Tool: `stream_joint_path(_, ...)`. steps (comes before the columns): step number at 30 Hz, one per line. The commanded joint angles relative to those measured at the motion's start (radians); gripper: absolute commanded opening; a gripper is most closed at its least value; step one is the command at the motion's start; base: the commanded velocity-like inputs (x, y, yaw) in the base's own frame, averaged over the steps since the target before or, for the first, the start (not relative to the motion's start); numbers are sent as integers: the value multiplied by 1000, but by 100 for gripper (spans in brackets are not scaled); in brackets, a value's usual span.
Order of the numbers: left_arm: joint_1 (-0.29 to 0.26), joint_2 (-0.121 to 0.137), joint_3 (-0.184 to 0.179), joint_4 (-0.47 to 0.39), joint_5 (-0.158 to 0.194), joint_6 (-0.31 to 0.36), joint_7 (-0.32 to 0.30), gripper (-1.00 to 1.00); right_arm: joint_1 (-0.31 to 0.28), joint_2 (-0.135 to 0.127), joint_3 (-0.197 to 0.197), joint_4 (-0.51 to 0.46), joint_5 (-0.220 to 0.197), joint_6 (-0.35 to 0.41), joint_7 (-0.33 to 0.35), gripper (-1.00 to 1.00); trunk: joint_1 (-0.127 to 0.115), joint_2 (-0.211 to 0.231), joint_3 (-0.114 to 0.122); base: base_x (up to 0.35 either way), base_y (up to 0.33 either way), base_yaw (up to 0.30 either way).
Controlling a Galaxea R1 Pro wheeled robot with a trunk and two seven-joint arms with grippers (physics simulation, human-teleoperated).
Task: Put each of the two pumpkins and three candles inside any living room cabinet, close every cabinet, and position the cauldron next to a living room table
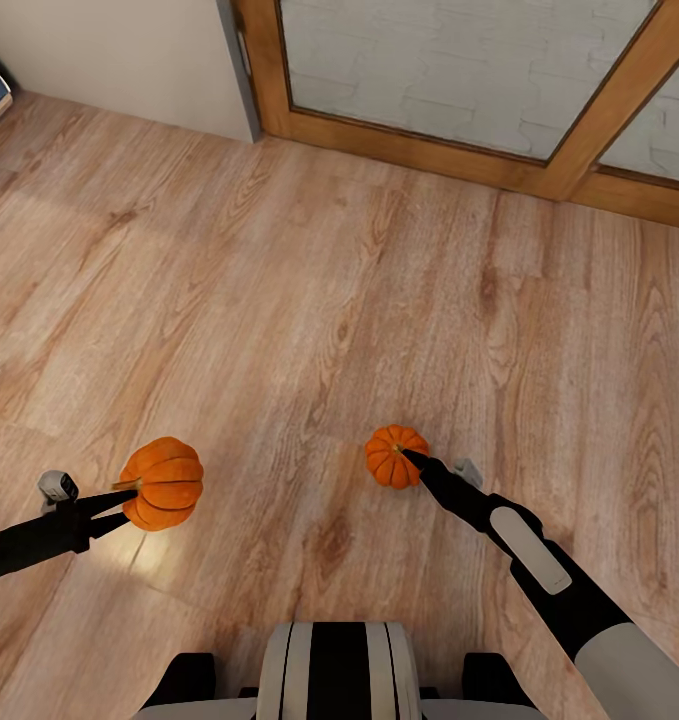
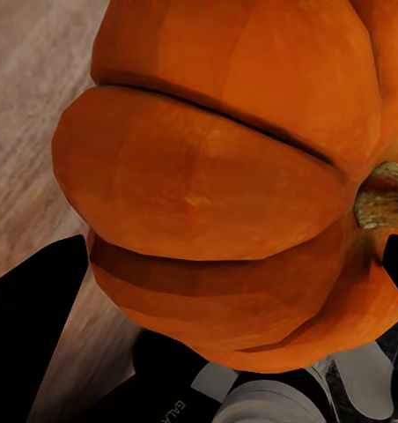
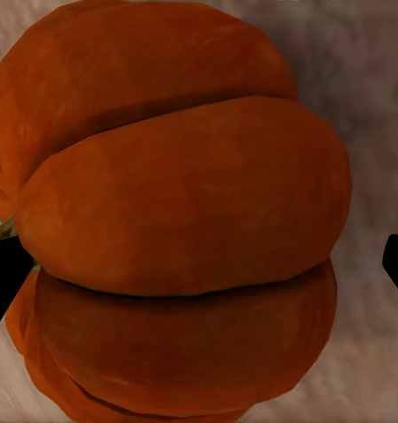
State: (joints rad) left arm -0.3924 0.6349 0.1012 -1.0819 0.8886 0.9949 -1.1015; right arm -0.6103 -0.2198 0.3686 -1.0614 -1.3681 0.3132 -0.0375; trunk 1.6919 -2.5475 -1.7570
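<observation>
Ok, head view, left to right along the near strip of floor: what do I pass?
Left pincer → pumpkin it holds → bare floor → second pumpkin → right pincer and its arm.

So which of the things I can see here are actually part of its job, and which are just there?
Part of the job:
- pumpkin in the left fingers
- pumpkin in the right fingers

Just there:
- wooden floor
- wood-framed glass door
- grey wall

No candles, cabinet or cauldron can be picked out here.
</observation>
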Motion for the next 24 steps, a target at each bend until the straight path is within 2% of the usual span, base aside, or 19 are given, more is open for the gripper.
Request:
stream_joint_path(1,0,0,0,0,1,5,-1,-100,0,-1,1,37,3,1,-7,100,0,0,-1,0,0,0)
stream_joint_path(22,0,1,2,0,1,5,-1,-100,0,-3,1,37,3,1,-7,100,0,0,-1,0,0,0)
stream_joint_path(23,0,1,2,0,1,5,-1,-100,0,-3,1,37,3,1,-7,-100,0,0,-1,0,0,0)
stream_joint_path(24,0,1,2,0,1,5,-1,-100,0,-3,1,37,3,1,-7,-100,0,0,-1,0,0,0)
